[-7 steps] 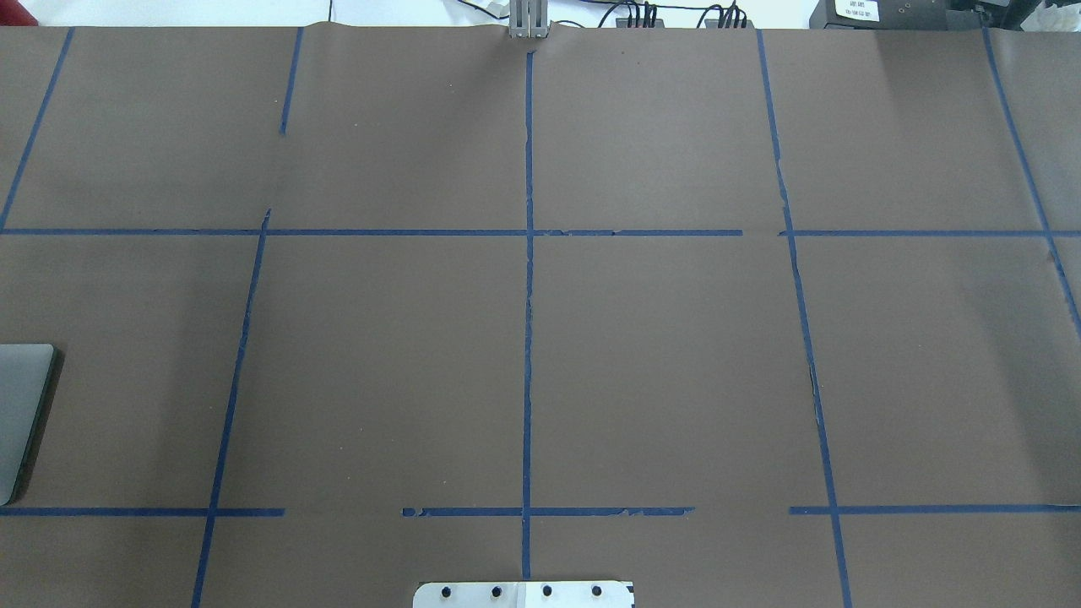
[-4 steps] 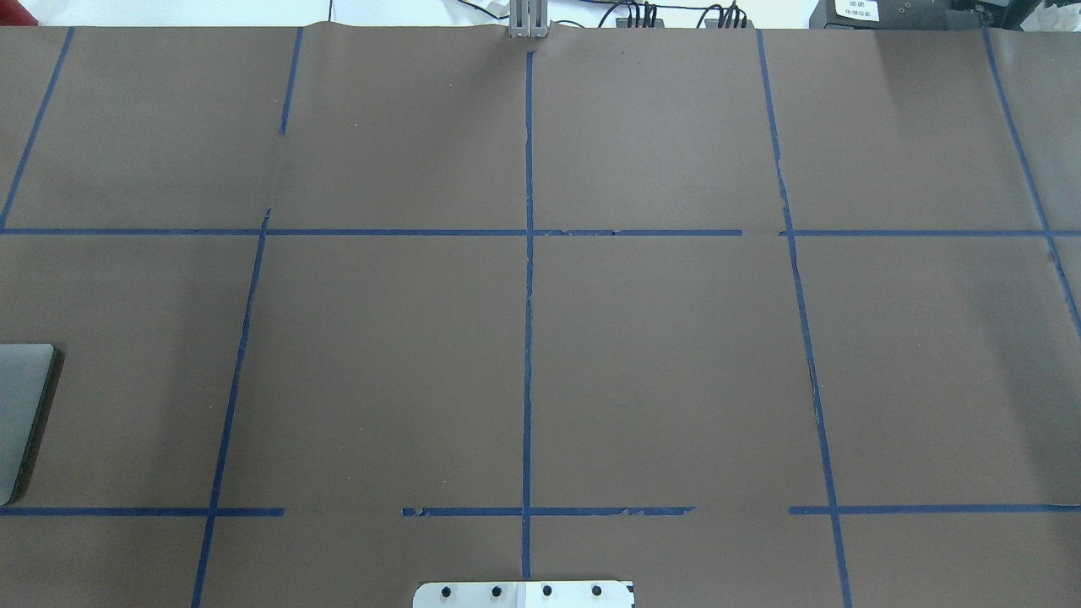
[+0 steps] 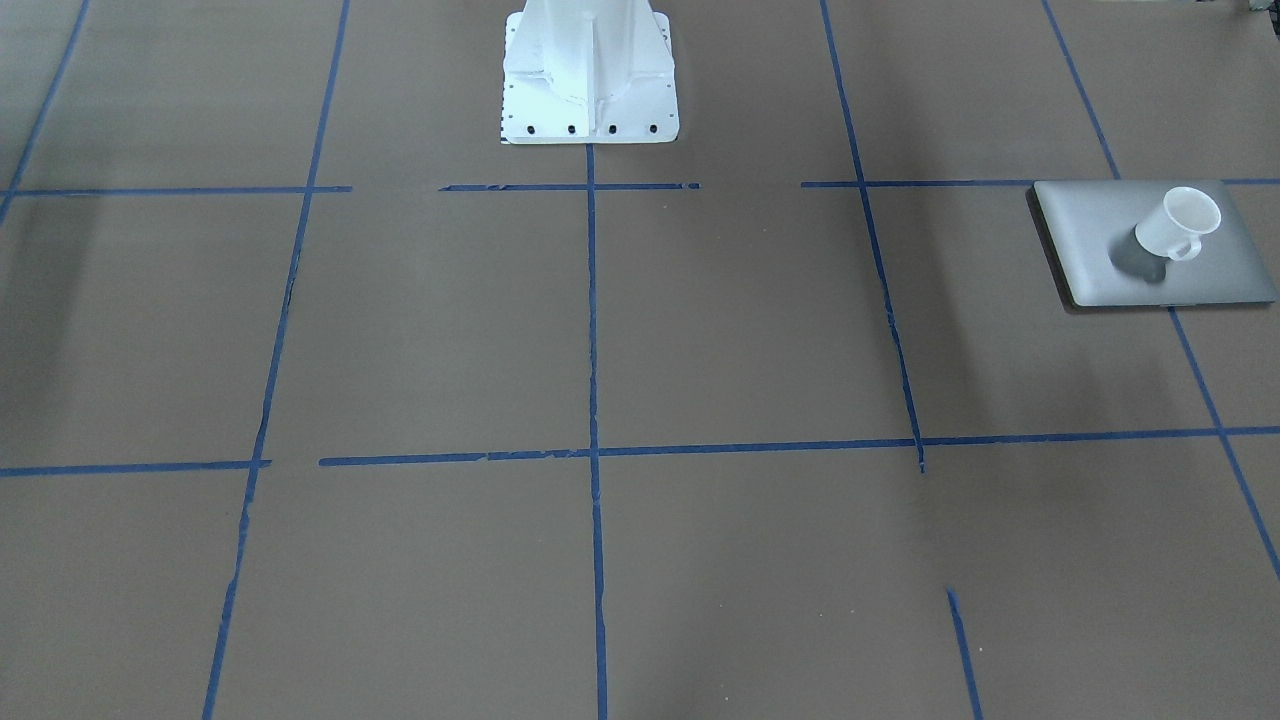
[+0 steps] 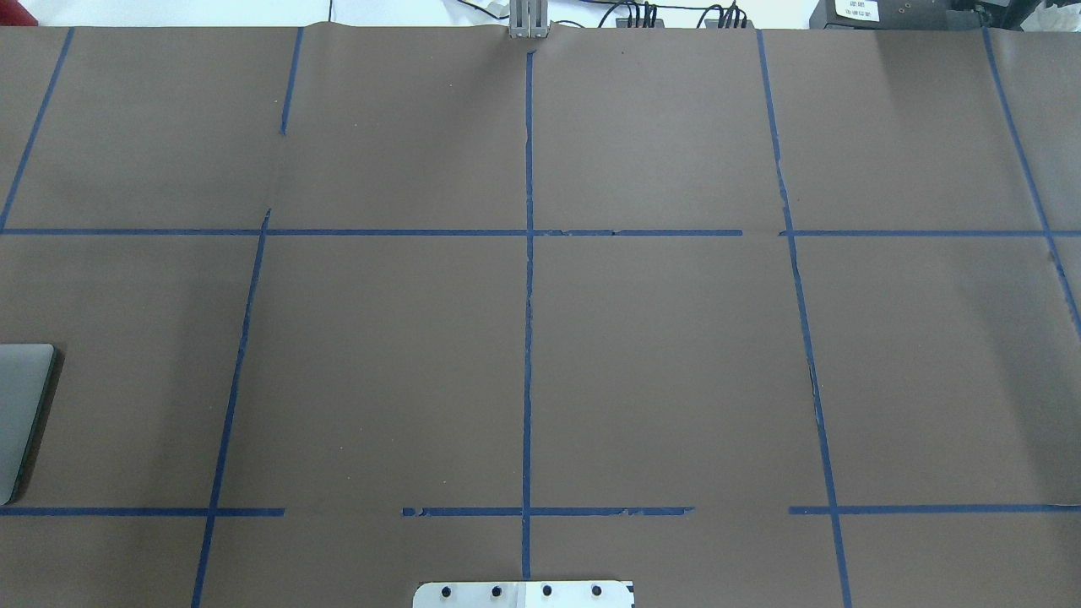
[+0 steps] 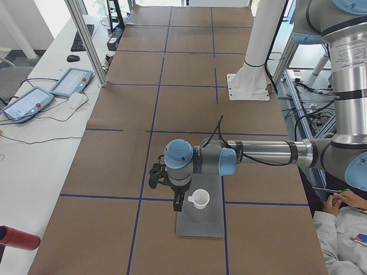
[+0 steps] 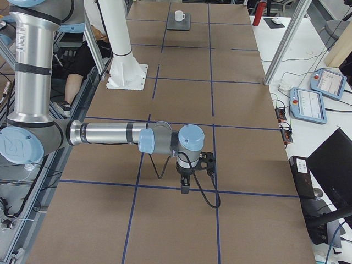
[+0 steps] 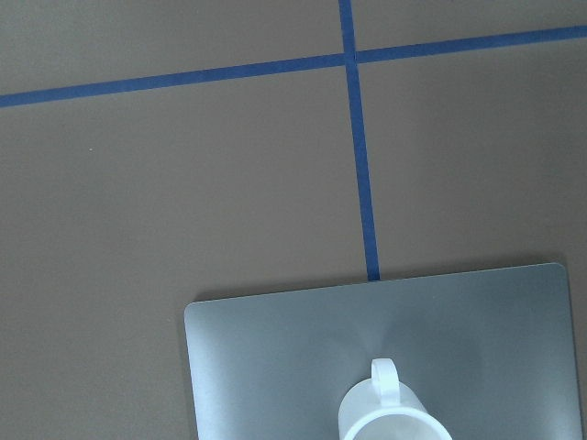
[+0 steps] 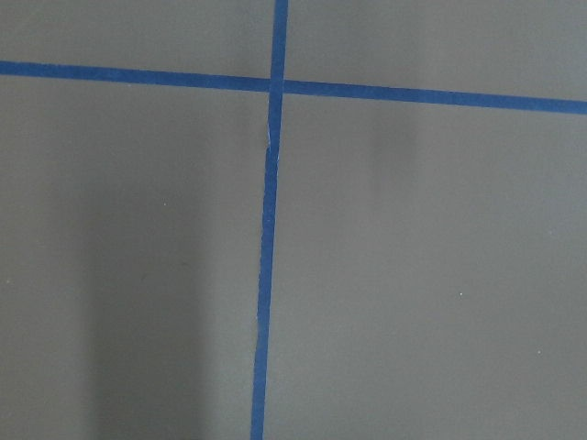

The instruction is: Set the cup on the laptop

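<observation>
The small white cup [image 3: 1185, 222] stands upright on the closed silver-grey laptop [image 3: 1095, 255], free of any gripper. It also shows in the left wrist view [image 7: 390, 417] on the laptop [image 7: 275, 367], handle toward the laptop's far edge. In the exterior left view the left gripper [image 5: 178, 204] hangs just beside the cup [image 5: 200, 199], over the laptop [image 5: 202, 223]; I cannot tell whether it is open or shut. The right gripper [image 6: 185, 188] hangs over bare table far from the cup [image 6: 179, 16]; its state cannot be told. Only a laptop corner [image 4: 21, 414] shows overhead.
Brown paper with a blue tape grid [image 4: 528, 338] covers the table. The white robot pedestal [image 3: 590, 70] stands at the table's robot side. Tablets [image 5: 70, 82] and a red bottle [image 5: 17, 238] lie on the side desk beyond the table.
</observation>
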